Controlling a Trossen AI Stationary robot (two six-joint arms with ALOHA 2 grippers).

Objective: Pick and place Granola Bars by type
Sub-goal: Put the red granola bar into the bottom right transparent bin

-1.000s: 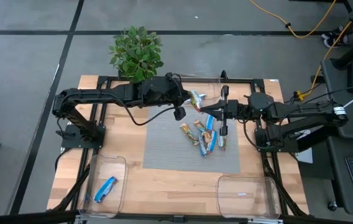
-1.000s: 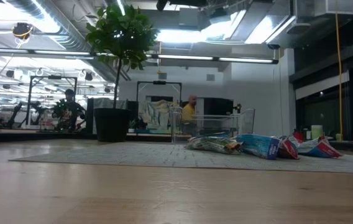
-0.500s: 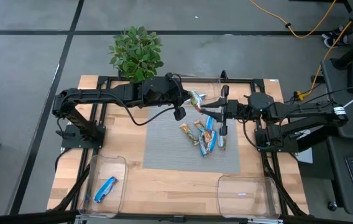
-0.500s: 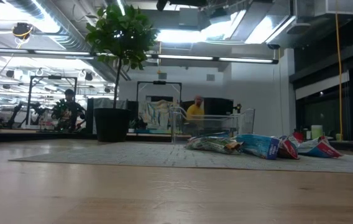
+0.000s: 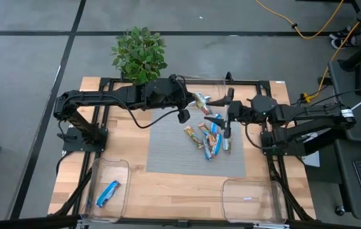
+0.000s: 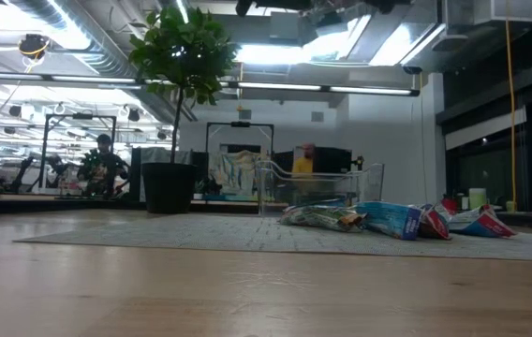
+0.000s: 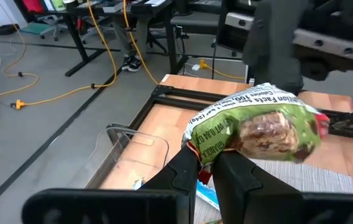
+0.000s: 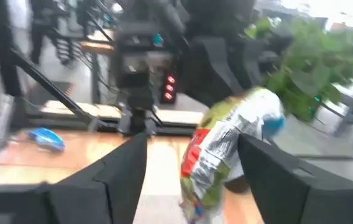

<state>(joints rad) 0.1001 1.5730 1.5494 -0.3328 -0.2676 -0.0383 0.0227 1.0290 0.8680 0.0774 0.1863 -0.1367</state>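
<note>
Granola Bars heaped | left gripper holds green bar | right gripper wide

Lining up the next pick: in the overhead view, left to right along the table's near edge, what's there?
Clear bin holding a blue bar → bare wood → second clear bin.

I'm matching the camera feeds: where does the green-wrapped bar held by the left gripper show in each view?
High: green-wrapped bar above the mat, between both grippers.
Low: not in it.
Left wrist: centre, pinched by the left gripper.
Right wrist: centre.
Shared landmark: potted plant.
</note>
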